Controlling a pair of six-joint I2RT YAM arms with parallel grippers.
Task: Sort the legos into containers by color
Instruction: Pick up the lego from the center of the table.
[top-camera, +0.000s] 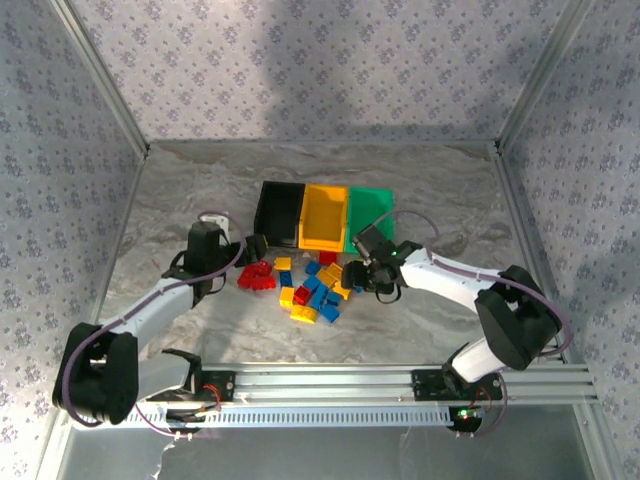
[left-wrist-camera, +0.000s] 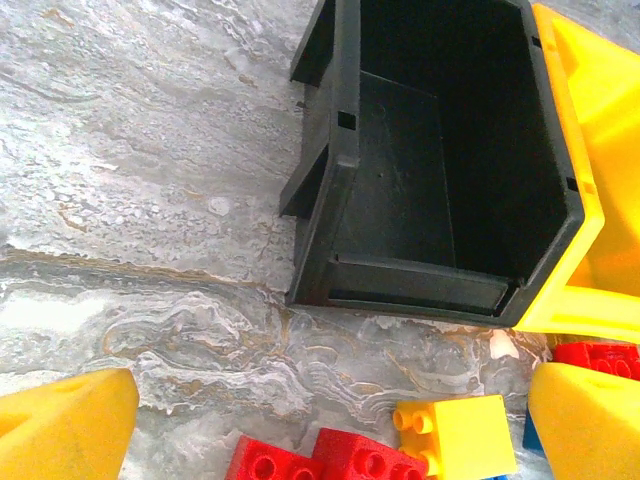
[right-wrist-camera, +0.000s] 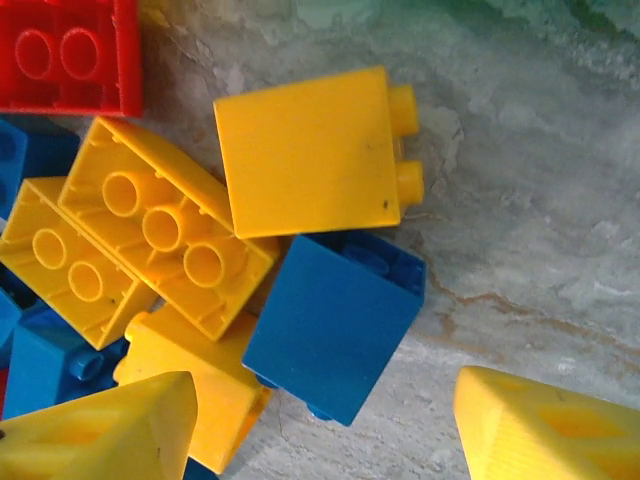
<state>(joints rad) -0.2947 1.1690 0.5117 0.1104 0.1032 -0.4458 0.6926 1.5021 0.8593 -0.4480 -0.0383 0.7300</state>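
The legos (top-camera: 303, 287) lie in a loose heap of red, blue and yellow in front of three bins: black (top-camera: 279, 213), yellow-orange (top-camera: 323, 216) and green (top-camera: 368, 218). My left gripper (top-camera: 256, 249) hovers open just before the black bin (left-wrist-camera: 440, 170), which is empty inside. Below it, red bricks (left-wrist-camera: 335, 460) and a yellow brick (left-wrist-camera: 462, 436) sit between its fingertips (left-wrist-camera: 62, 428). My right gripper (right-wrist-camera: 325, 440) is open at the heap's right edge. A blue brick (right-wrist-camera: 335, 320) lies just ahead of its gap, with yellow bricks (right-wrist-camera: 305, 150) beside it.
A red brick (right-wrist-camera: 70, 52) lies at the far corner of the right wrist view. Patterned walls with metal posts (top-camera: 110, 90) fence the marble table (top-camera: 180, 190). Bare tabletop stretches left of the black bin and right of the green one.
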